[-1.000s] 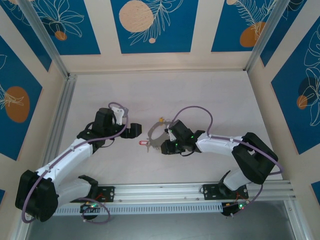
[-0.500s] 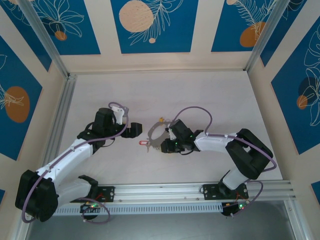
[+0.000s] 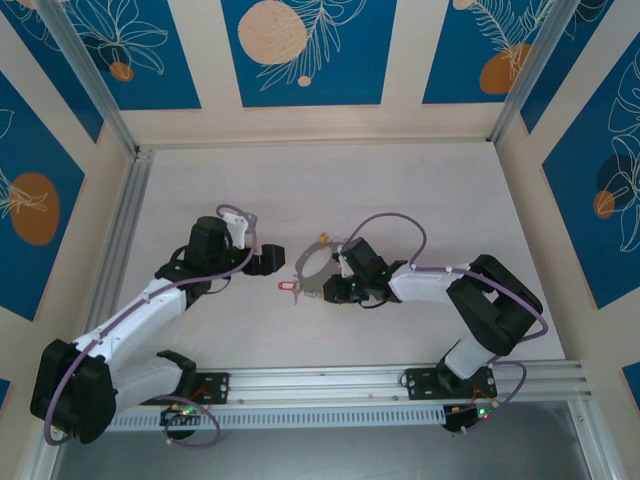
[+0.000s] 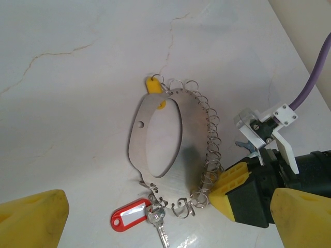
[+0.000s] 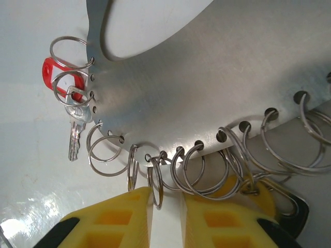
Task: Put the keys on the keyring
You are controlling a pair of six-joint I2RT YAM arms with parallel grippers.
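The right arm is stretching low over the table (image 3: 400, 200), the right gripper (image 5: 166, 195) bracketing a split ring (image 5: 156, 181) on the flat-lying keyring (image 3: 303, 270), pinch uncertain, while the left gripper (image 4: 168, 206) is hovering opposite, spread wide.

Top camera looks down; 2 close wrist cameras share the keyring (image 4: 192, 144).
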